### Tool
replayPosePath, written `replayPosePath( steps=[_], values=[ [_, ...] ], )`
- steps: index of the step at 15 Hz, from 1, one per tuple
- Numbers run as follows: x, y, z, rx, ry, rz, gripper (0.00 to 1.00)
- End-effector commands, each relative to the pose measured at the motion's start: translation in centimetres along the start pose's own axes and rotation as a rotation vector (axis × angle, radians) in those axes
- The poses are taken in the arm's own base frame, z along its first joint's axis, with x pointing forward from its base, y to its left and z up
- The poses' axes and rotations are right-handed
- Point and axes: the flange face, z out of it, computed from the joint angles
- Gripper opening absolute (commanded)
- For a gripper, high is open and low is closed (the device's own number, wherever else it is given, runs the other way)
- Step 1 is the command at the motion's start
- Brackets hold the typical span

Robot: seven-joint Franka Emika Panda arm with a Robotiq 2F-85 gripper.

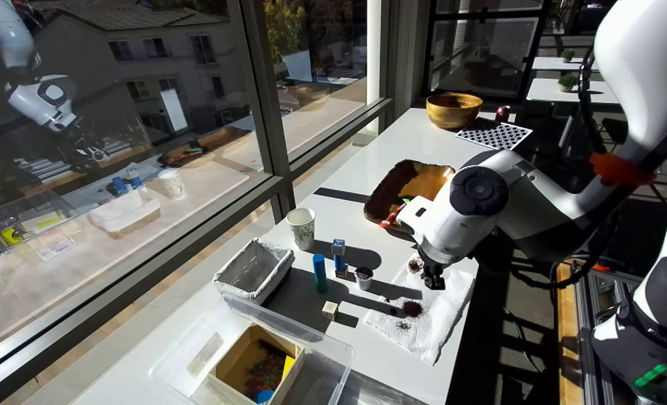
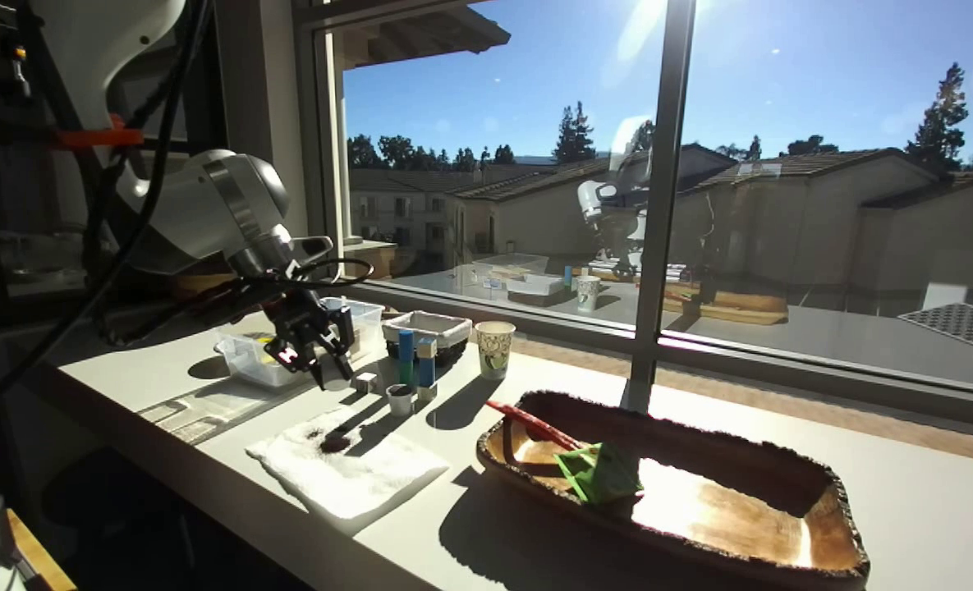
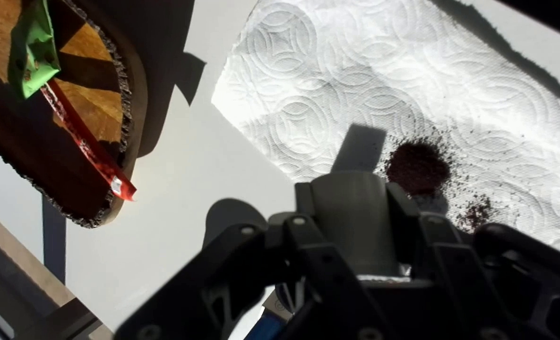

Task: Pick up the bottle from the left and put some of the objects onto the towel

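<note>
So, we have the gripper [image 3: 350, 191] clamped on a small tilted cup [image 3: 354, 226], its jaws against both sides. In an exterior view we find the towel [image 2: 383, 480] on the near side of the desk [image 2: 929, 509], left of the wooden tray [image 2: 724, 513], with dark powder [image 2: 336, 442] scattered on it; another small cup [image 2: 401, 404] stands upright just beyond the towel's far edge.
</note>
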Motion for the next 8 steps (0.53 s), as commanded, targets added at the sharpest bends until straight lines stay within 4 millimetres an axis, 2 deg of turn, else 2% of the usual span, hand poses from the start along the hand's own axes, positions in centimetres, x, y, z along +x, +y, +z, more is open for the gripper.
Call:
replayPosePath(
  steps=[1,8],
  values=[
    [-0.5,0.4,0.5,0.058,0.059,0.057,0.15],
    [-0.5,1.5,2.0,0.113,0.159,0.14,0.15]
  ],
)
